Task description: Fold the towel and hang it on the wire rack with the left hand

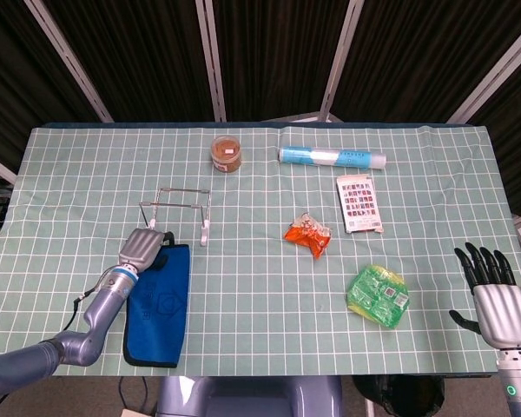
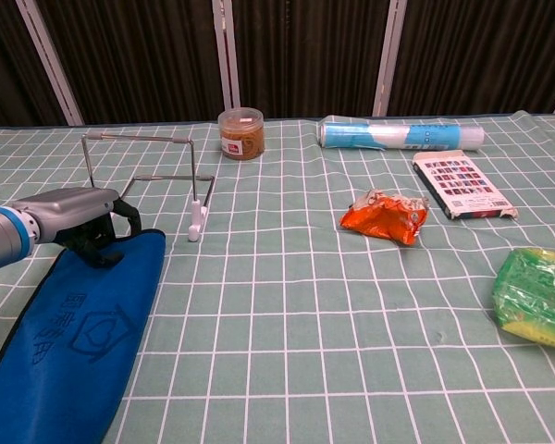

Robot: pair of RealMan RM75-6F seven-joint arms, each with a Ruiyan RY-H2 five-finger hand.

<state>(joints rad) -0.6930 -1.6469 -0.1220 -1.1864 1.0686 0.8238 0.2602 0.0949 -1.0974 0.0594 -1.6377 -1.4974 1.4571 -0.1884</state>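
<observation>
The blue towel (image 1: 162, 306) (image 2: 63, 344) lies flat and lengthwise near the table's front left edge. My left hand (image 1: 142, 248) (image 2: 77, 216) sits at its far end, fingers curled down over the towel's far edge and gripping it. Just beyond the hand stands the wire rack (image 1: 179, 208) (image 2: 154, 172), with nothing hanging on it. My right hand (image 1: 495, 294) hovers off the table's front right corner, fingers spread and holding nothing; the chest view does not show it.
A brown jar (image 1: 227, 153) and a light blue tube (image 1: 333, 156) lie at the back. A printed card box (image 1: 359, 203), an orange packet (image 1: 308, 234) and a green packet (image 1: 378, 294) occupy the right half.
</observation>
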